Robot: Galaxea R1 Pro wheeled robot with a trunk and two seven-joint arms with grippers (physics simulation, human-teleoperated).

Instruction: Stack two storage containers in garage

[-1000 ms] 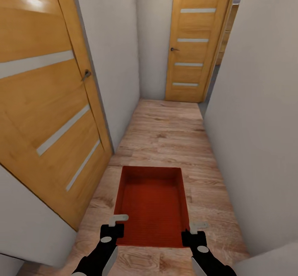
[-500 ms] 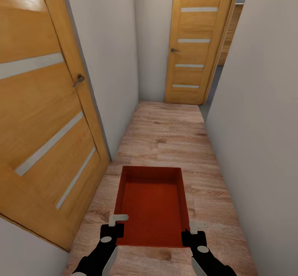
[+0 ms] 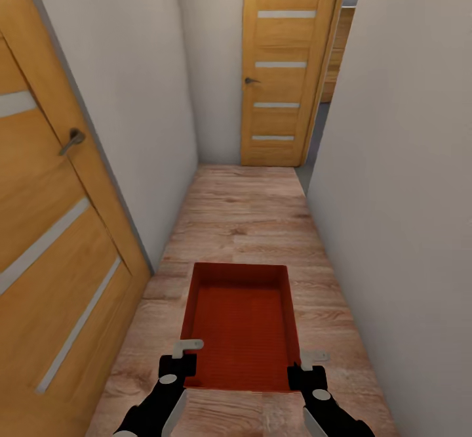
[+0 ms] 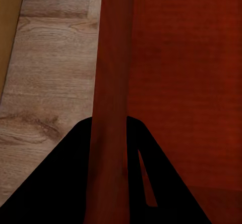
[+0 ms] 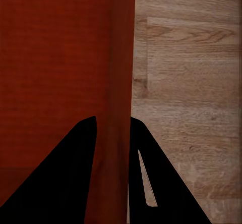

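A: What's changed in the last second?

B: The whole head view has shifted, so the robot is rolling down the corridor. The near door (image 3: pixel 46 240) has slid off to the left, and the far door (image 3: pixel 288 69) looks closer.

A: And the storage container (image 3: pixel 241 322)?

B: Same spot ahead of the trunk, carried above the wood-plank floor (image 3: pixel 249 214). The left gripper (image 3: pixel 185 353) is clamped on its left wall, the right gripper (image 3: pixel 308 365) on its right wall.

A: So, progress?

B: Transit only, I'd judge. 1 container is under way; no garage yet.
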